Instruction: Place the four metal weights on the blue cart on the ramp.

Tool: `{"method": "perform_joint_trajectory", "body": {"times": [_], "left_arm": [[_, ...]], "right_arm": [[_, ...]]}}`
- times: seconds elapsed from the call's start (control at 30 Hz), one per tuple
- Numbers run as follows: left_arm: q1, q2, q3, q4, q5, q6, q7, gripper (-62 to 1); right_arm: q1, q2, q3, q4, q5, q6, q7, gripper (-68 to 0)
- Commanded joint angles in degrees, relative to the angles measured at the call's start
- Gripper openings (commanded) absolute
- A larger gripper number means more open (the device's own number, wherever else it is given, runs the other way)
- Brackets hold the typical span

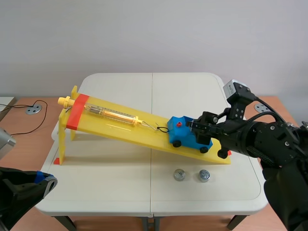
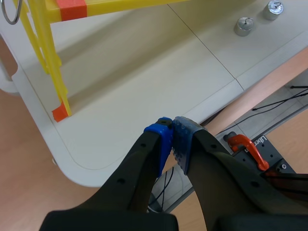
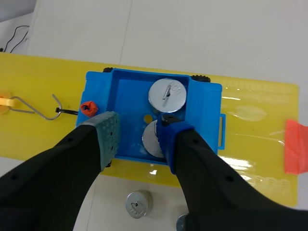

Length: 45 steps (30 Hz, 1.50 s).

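The blue cart (image 1: 185,134) sits low on the yellow ramp (image 1: 120,127). In the right wrist view the cart (image 3: 127,96) holds two metal weights: one (image 3: 167,94) in plain sight, the other (image 3: 151,138) partly hidden behind my blue-padded finger. My right gripper (image 3: 139,137) hangs open over the cart, a gap between its grey pad and that weight. Two more weights (image 1: 179,174) (image 1: 204,175) stand on the table in front of the ramp, also seen from the left wrist (image 2: 244,26) (image 2: 273,8). My left gripper (image 2: 172,139) is shut on nothing, past the table's near left edge.
A spring scale (image 1: 113,114) lies along the ramp, and its wire hook (image 3: 38,108) is linked to the cart's red peg (image 3: 86,108). The ramp's tall yellow legs (image 2: 48,62) stand at the left. An orange clamp (image 2: 245,147) sits under the table edge.
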Motion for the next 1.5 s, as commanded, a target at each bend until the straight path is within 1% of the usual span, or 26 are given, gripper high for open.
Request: {"method": "perform_joint_trajectory", "body": {"times": [0.0,0.13,0.23,0.33,0.53,0.67,0.73,0.8,0.9,1.0,1.2,1.33,1.4,1.47], "left_arm": [[-0.52,1.2,-0.96,4.26,-4.22,-1.79,-4.87,-56.9],[-0.52,1.2,-0.96,4.26,-4.22,-1.79,-4.85,-56.9],[-0.52,1.2,-0.96,4.26,-4.22,-1.79,-4.87,-56.9],[-0.52,1.2,-0.96,4.26,-4.22,-1.79,-4.87,-56.9],[-1.99,1.2,-0.96,4.26,-4.22,-1.81,-4.63,-56.9],[-2.58,1.2,-0.96,4.26,-4.22,-1.79,-4.42,-56.9],[-2.56,1.2,-0.96,4.26,-4.22,-1.79,-4.42,-56.9],[-2.56,1.2,-0.96,4.26,-4.22,-1.79,-4.42,-56.9],[-2.56,1.2,-0.96,4.26,-4.22,-1.79,-4.42,-56.9],[-2.56,1.2,-0.96,4.26,-4.22,-1.79,-4.42,-56.9],[-2.56,1.2,-0.96,4.26,-4.22,-1.79,-4.42,-56.9],[-2.56,1.2,-0.96,4.26,-4.24,-1.79,-4.44,-56.9],[-2.56,1.2,-0.96,4.26,-4.24,-1.79,-4.44,-56.9],[-2.56,1.2,-0.96,4.26,-4.24,-1.79,-4.44,-56.9]], "right_arm": [[3.72,2.84,-0.98,8.48,3.56,5.81,7.21,-41.6],[0.07,5.16,1.03,15.37,3.61,6.14,5.84,-39.8],[-2.58,7.65,2.62,20.35,3.65,6.12,3.41,-39.7],[-5.97,10.54,3.85,25.18,4.07,6.14,2.29,-39.7],[-14.1,15.91,3.98,34.73,4.96,6.14,0.2,-39.7],[-19.15,17.92,3.87,38.05,4.94,6.14,-0.07,-39.7],[-20.9,18.29,3.41,38.12,4.7,6.14,-0.02,-39.7],[-22.01,18.34,2.64,38.1,3.3,6.14,0.17,-39.7],[-22.27,18.34,0.15,37.33,-0.13,5.99,2.29,-39.7],[-21.53,18.21,-3.54,35.32,-3.98,5.2,4.87,-39.7],[-18.38,17.88,-10.62,29.05,-11.37,1.16,9.01,-39.7],[-16.09,17.86,-13.9,24.96,-14.95,-1.92,12.02,-39.7],[-14.95,17.2,-15.15,23.02,-17.18,-3.21,13.31,-39.7],[-13.81,16.0,-16.09,20.9,-18.75,-3.58,14.16,-39.7]]}}
